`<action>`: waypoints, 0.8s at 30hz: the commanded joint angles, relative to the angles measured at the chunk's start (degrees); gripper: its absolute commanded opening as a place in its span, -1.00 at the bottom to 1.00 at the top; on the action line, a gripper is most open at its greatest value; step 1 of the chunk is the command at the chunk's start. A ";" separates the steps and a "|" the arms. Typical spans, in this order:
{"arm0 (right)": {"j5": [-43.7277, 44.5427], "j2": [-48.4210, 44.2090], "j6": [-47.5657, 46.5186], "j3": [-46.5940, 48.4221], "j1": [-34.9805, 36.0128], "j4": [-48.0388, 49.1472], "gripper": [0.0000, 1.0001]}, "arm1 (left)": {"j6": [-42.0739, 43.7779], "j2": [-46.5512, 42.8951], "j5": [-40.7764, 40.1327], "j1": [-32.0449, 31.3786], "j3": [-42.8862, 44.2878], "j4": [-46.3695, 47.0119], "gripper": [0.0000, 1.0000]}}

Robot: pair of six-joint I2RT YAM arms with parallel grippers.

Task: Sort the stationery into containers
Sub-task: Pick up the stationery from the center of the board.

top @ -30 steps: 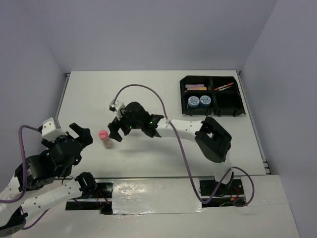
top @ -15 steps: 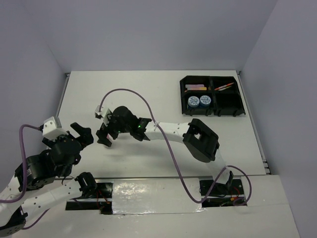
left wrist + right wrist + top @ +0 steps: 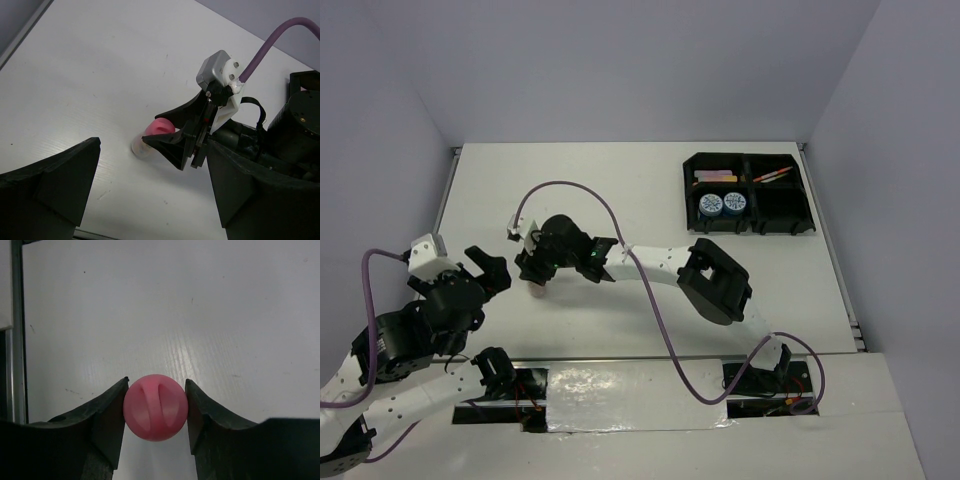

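The right gripper (image 3: 156, 386) has its two dark fingers (image 3: 107, 420) touching opposite sides of the pink-capped bottle (image 3: 155, 407), whose round, ridged cap fills the gap between them. Beneath lies the white table (image 3: 210, 310), with a grey rail (image 3: 16, 330) along the left edge.

1. a white table (image 3: 620, 190) lies flat beneath the right claw (image 3: 536, 284) and spreads out on every side of it. close to the claw its surface shows faint fine lines and a few small dark specks.
2. a thin metal rail (image 3: 445, 200) runs along the table's edge, well to the left of the claw as seen from above.
3. a matching rail (image 3: 837, 260) edges the table far off to the claw's right.
4. a glossy white strip (image 3: 630, 395) crosses the table's near edge, below the claw in the overhead view.
5. a plain pale lilac-grey back wall (image 3: 640, 70) stands beyond the claw, with side walls of the same colour left (image 3: 370, 150) and right (image 3: 905, 200).
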 commanded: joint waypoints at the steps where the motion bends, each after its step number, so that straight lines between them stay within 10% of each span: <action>1: 0.61 -0.89 -1.37 0.36 0.10 0.64 -0.02 | 1.87 0.57 -0.15 0.26 0.27 2.13 0.99; 5: 0.96 -1.15 -0.59 -0.52 0.10 1.25 -1.00 | 1.70 0.31 -0.24 0.26 0.27 1.78 0.99; 14: 8.86 -14.49 1.08 -8.69 -2.71 4.34 -1.00 | 1.61 -0.13 -0.24 0.34 0.18 1.78 0.99; 24: 53.64 -38.22 11.97 -20.72 -22.99 -11.56 -1.00 | 3.28 -1.36 0.81 0.26 -0.34 3.54 0.99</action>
